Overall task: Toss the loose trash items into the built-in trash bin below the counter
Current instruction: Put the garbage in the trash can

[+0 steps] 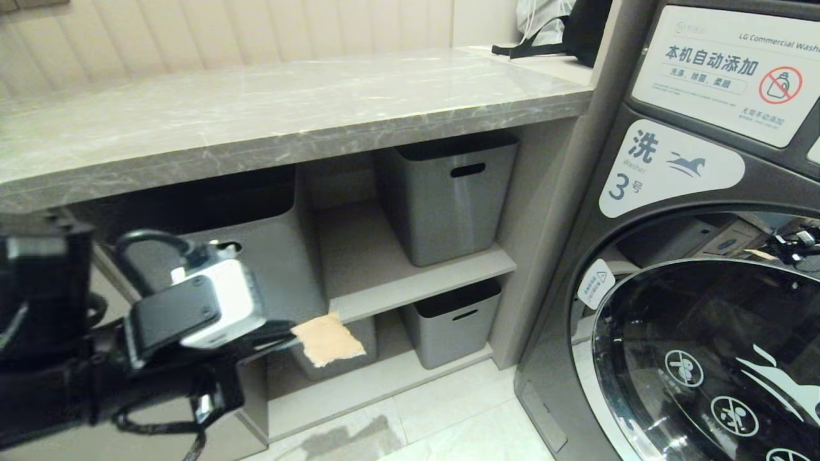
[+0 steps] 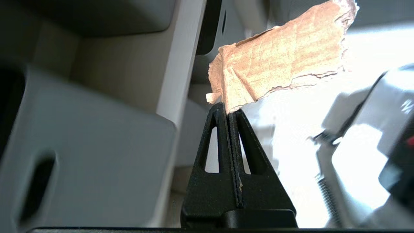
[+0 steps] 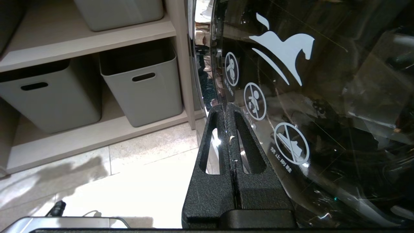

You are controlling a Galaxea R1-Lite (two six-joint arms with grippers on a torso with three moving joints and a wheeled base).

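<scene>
The left gripper [image 1: 288,339] is pinched shut on a torn tan scrap [image 1: 328,339]. It hangs low, at about 8 o'clock in the head view, in front of the shelves under the counter [image 1: 288,109]. The step looks like carrying the scrap to the bin. I cannot see the bin flap or its sticker anywhere. Next, the arm must find the flap, push the scrap through its dark slot, and let go.

Grey tubs [image 1: 445,195] sit on the shelves at 11, 1 and 3 o'clock of the scrap; they are not the bin. A washer [image 1: 692,256] stands at 3 o'clock. The right gripper [image 3: 230,108] is closed, empty, near the washer door.
</scene>
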